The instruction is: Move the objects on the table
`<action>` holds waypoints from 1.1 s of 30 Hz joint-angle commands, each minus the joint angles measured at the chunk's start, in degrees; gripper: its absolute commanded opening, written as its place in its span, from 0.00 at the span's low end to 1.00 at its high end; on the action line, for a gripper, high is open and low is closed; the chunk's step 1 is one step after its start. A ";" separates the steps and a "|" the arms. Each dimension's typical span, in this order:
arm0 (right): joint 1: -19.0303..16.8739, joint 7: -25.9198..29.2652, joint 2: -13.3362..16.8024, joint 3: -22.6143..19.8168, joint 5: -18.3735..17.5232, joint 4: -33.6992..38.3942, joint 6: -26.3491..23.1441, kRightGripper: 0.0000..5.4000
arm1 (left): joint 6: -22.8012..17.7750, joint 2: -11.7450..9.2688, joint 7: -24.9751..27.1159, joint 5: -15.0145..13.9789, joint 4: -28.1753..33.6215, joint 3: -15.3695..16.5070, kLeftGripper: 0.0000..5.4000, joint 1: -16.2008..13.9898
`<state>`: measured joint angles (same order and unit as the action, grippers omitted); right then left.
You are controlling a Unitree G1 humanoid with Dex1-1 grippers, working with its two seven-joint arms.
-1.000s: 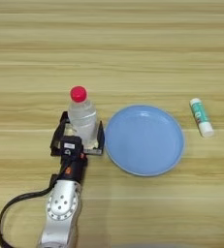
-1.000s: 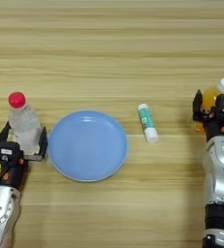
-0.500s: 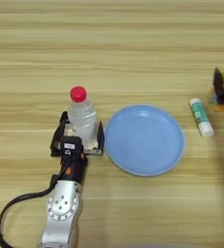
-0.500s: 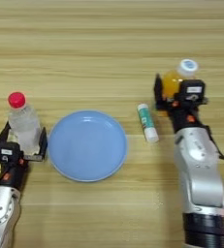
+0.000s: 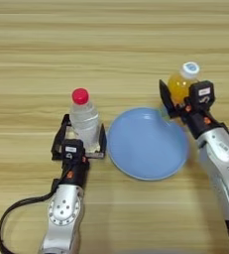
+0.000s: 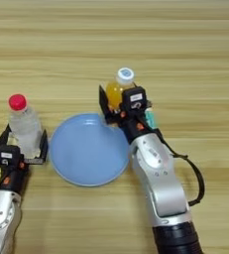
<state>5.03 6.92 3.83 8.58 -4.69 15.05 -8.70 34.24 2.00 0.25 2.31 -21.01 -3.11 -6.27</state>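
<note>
The table (image 5: 111,49) lies bare across its whole far half, and bare wood also shows along the near edge between the two arms; the crowded strip is the middle, where a blue plate (image 5: 148,146) sits between the grippers.

The left gripper (image 5: 80,144) stands just left of the plate, apart from its rim; its fingers (image 5: 61,139) are spread wide on either side of the clear bottle (image 5: 85,121), which stands upright on the table with its red cap up; whether the fingers press the bottle's sides or merely flank them cannot be told.

The right gripper (image 6: 117,101) is at the plate's far right rim; its fingers (image 6: 103,101) are closed on the orange bottle (image 6: 117,89), one black finger showing on the bottle's left, the other hidden behind the gripper body; the bottle leans slightly, white cap up, its base near or over the plate's rim; whether it rests on anything cannot be told.

A glue stick (image 6: 149,118) shows only as a sliver just right of the right gripper.
</note>
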 commanded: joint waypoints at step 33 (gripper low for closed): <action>0.92 3.29 -2.68 5.29 5.13 -15.35 5.12 0.83 | 0.29 0.73 -0.48 0.58 -0.88 -0.28 1.00 0.22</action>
<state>6.20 9.93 1.12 13.86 0.19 -0.29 -2.97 34.31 2.29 0.12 2.38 -21.02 -3.13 -6.20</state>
